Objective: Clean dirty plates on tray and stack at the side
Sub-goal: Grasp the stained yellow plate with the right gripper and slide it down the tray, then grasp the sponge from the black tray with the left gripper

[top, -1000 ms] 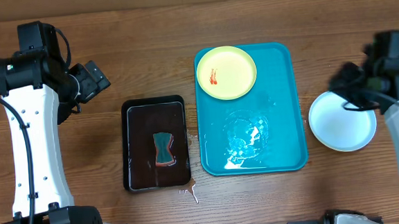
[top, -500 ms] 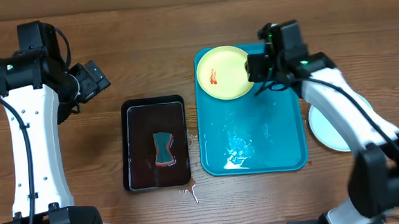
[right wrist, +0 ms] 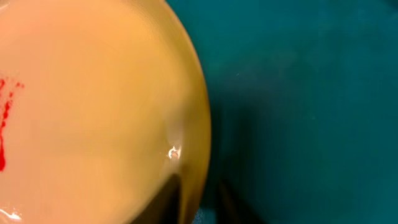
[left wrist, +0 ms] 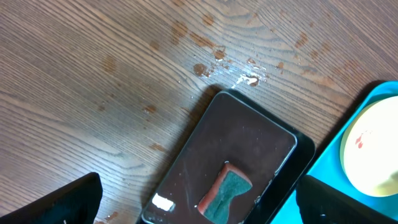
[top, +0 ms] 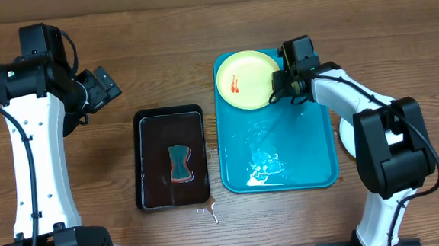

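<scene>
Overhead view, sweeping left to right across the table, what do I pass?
left gripper → black tray holding a sponge → turquoise tray → pale plate beside it, mostly hidden under the right arm.

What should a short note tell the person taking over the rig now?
Left gripper: open, above the table, left of the black rectangular tray with the sponge.
Right gripper: at the right rim of the pale yellow round plastic plate; grip unclear.
That plate lies on the large turquoise plastic tray, red smear uncleaned.
Done: one pale plate lies beside the tray, mostly under the right arm.
To do: clean and stack the yellow plate.
</scene>
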Controlling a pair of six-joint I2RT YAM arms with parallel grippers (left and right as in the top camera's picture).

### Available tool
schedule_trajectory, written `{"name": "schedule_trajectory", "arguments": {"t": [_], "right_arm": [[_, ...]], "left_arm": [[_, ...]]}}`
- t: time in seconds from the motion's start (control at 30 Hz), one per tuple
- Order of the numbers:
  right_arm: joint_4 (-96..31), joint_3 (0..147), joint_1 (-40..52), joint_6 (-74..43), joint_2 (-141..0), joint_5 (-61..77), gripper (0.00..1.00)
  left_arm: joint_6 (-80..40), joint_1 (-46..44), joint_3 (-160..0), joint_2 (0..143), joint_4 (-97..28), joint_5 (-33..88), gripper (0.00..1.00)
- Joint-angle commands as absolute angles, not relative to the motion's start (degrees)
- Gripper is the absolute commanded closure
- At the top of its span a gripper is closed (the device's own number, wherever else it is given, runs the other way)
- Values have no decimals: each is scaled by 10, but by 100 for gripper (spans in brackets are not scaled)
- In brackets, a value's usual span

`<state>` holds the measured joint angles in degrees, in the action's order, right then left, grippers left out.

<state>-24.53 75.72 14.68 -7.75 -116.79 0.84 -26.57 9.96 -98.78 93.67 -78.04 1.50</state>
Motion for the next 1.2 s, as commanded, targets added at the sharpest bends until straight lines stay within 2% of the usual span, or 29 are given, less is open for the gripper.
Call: {"name": "schedule_trajectory", "arguments": {"t": [0.0, 0.17, 0.33, 0.5, 0.7, 0.8, 1.0, 1.1, 1.13, 1.17], "right_arm": [[-250, 762, 148, -77, -1167, 16, 96], [-293, 763, 144, -78, -1107, 15, 96], [-358, 763, 138, -134, -993, -9, 96], [-472, 762, 137, -190, -886, -10, 96], [-615, 741, 139, -237, -872, -10, 96], [-597, 675, 139, -255, -877, -10, 96], [-414, 514, 139, -263, -878, 36, 96], [-364, 487, 139, -262, -878, 31, 96], [-364, 490, 139, -248, -877, 31, 90], [-370, 495, 139, -232, -875, 31, 77]], "left_arm": [[-255, 101, -995, 935, -779, 11, 0], [-255, 101, -995, 935, -779, 11, 0], [-255, 101, -995, 935, -779, 11, 0], [-255, 101, -995, 935, -779, 11, 0], [-255, 101, -995, 935, -779, 11, 0], [-255, 101, -995, 935, -779, 11, 0], [-255, 101, -995, 935, -779, 11, 0], [-257, 101, -995, 935, -780, 17, 0], [-257, 101, -995, 935, -780, 22, 0], [-257, 101, -995, 935, -783, 34, 0]]}}
